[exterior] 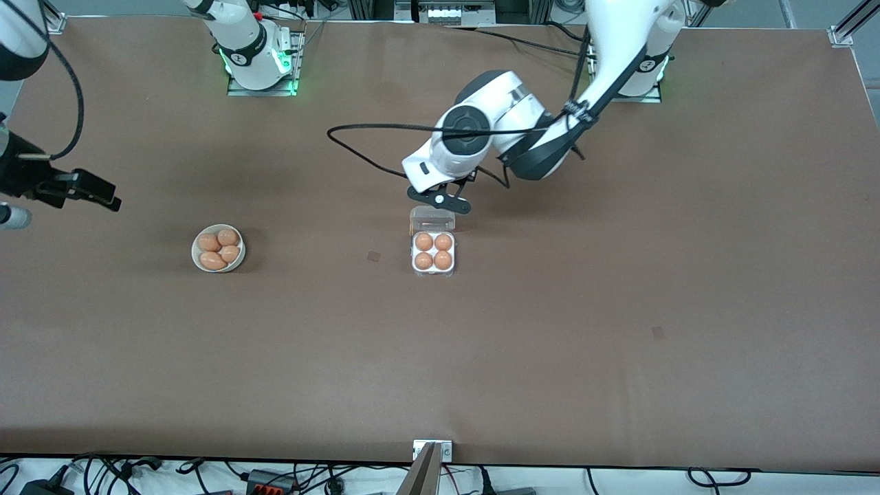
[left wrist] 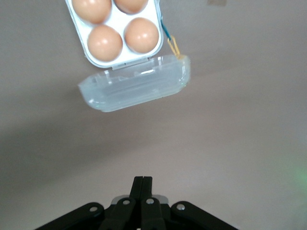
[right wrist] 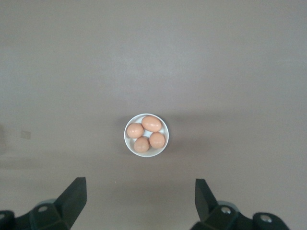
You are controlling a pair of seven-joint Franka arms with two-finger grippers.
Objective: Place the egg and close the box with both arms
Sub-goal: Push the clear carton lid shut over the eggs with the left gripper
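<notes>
While lid [exterior: 432,218] stands open | box [exterior: 434,253] apparently holds four eggs [exterior: 433,251]

Clear glossy plastic box [exterior: 433,251] on a matt brown table [exterior: 619,309].

The surface [exterior: 619,330] is plain matte brown. The box [exterior: 434,251] has a whitish tray and a clear, faintly frosted lid [left wrist: 135,89], with four orange-brown eggs [left wrist: 141,35] in it. A thin blue and yellow strand, perhaps a tie, shows at its hinge corner. The round bowl [exterior: 218,248] is white with four more orange-brown eggs. Both arms are white with black joints; each claw is black.
</notes>
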